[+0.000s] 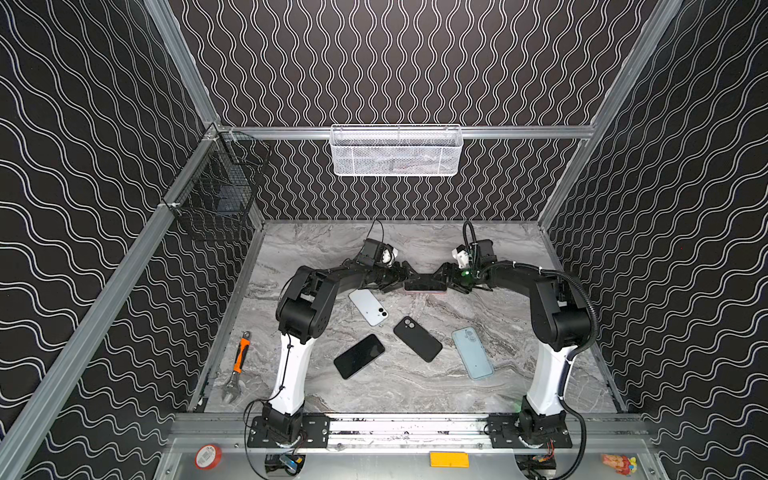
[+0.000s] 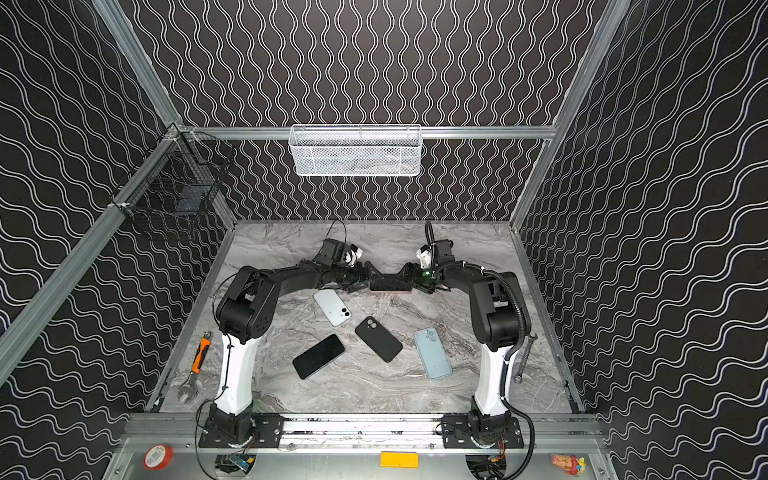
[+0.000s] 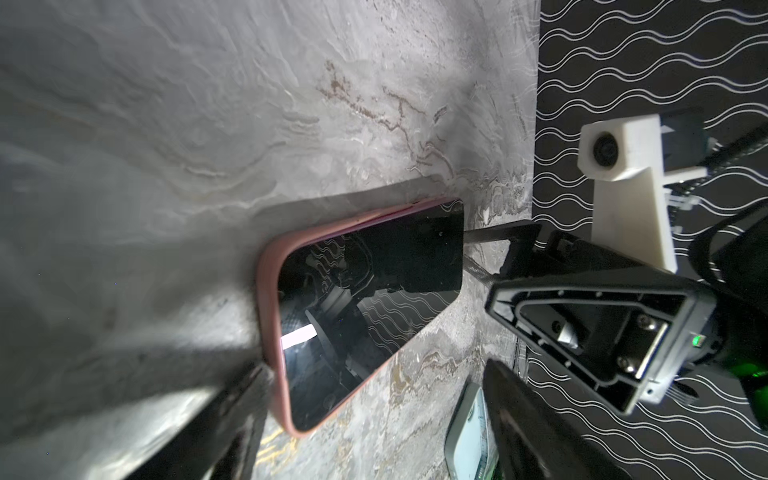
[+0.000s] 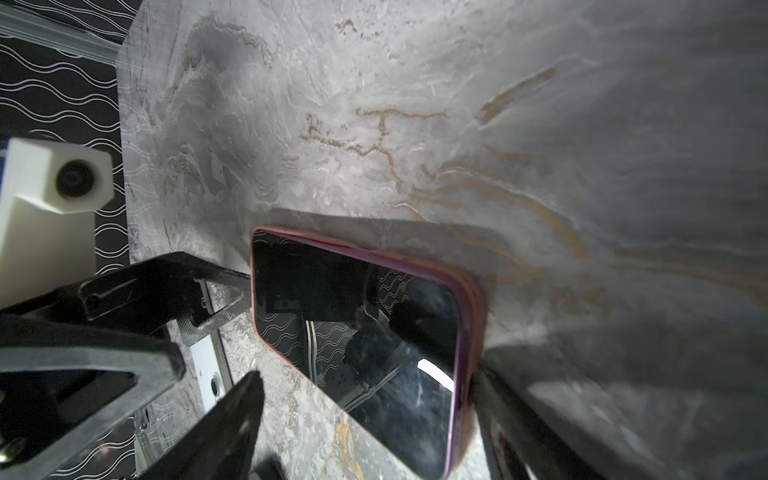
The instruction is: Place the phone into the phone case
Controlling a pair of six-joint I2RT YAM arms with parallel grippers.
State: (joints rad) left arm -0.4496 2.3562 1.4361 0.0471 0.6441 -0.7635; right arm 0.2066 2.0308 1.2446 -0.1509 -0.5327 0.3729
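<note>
The red tape [image 1: 208, 456] on the front ledge carries a white label, but its print is too small to read.

The pink case [image 3: 269, 291] lies flat at the middle back of the table [image 1: 415, 395]. The phone [image 3: 365, 286] is in it, screen up. I cannot tell whether every corner is seated.

The left gripper [image 1: 408, 279] and right gripper [image 1: 441, 280] face each other across it, one at each short end. Both have their jaws spread wide and clamp nothing. In the wrist views, one finger [image 4: 226, 279] of the left gripper reaches the phone's end edge, and a finger [image 3: 498, 230] of the right gripper reaches the opposite end.

A white basket [image 1: 395, 151] hangs on the rear rail. Something pale shows through its mesh but cannot be made out. A black basket [image 1: 216, 187] on the left rail holds a dark boxy item [image 1: 227, 202].

Nearer the front of the table lie a white phone [image 1: 368, 307], a black phone [image 1: 359, 356], a black case [image 1: 417, 338] and a blue case [image 1: 472, 352], all apart from one another.
</note>
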